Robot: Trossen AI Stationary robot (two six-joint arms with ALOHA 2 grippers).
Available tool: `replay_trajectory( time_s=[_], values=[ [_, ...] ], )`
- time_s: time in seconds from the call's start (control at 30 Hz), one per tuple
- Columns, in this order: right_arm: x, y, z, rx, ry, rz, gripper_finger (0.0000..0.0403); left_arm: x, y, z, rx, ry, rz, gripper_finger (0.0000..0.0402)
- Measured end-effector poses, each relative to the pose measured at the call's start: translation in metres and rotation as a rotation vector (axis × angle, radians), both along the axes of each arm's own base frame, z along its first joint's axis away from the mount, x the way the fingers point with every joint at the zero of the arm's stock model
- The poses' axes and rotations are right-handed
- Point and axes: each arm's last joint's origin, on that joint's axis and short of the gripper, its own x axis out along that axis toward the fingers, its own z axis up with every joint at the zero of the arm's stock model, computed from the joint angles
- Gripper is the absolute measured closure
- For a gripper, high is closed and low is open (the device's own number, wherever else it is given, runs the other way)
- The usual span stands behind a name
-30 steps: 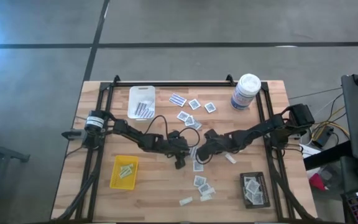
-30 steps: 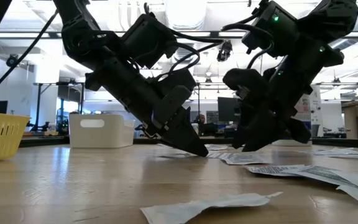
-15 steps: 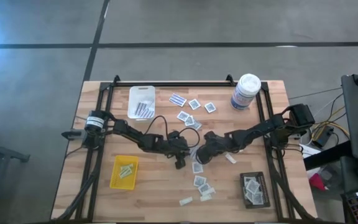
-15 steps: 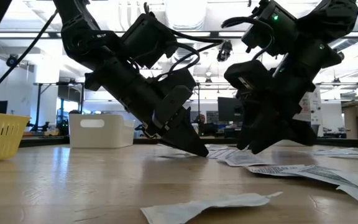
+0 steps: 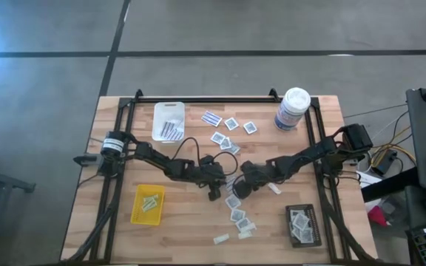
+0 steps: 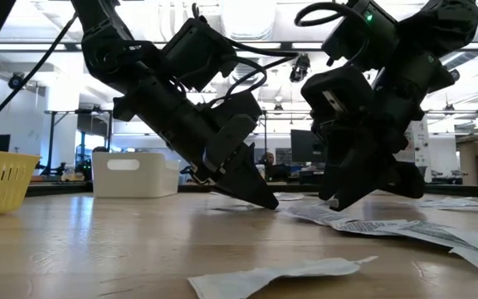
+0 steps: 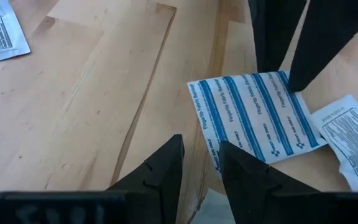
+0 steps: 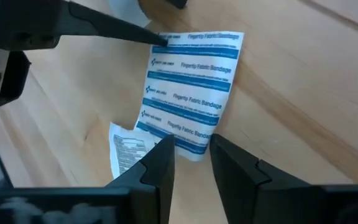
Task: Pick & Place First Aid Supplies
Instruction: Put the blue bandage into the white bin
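blue-striped bandage (image 8: 191, 87) flat on the table (image 5: 191, 222) mid-centre; left gripper (image 7: 201, 155) and right gripper (image 8: 188, 152) at opposite edges, both with fingers slightly apart, not clamped; white packets (image 5: 237, 214) nearby

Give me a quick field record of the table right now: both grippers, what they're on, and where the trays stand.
left gripper: table centre, fingers slightly parted at one edge of the blue-and-white striped bandage packet
right gripper: at the packet's opposite edge, fingers slightly parted
packet: flat on the wooden table, not lifted
white rectangular tray: far left, holds striped packets
yellow rectangular tray: near left, holds pale strips
black rectangular tray: near right, holds square packets
white canister with blue label: far right
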Motion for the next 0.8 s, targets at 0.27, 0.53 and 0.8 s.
replay_trajectory(
  time_s=[0.27,0.53,0.8],
  values=[
    [0.004,0.000,-0.003,-0.007,-0.027,-0.002,0.0302,0.000,-0.001,0.000,0.010,-0.004,-0.026,0.0280],
    [0.010,0.001,-0.007,0.004,-0.080,-0.003,0.0304,0.000,-0.004,0.001,-0.005,-0.006,-0.072,0.0280],
    [0.012,0.000,-0.005,-0.014,-0.104,0.003,0.0308,0.000,-0.009,0.000,-0.012,0.000,-0.115,0.0280]
  ],
)
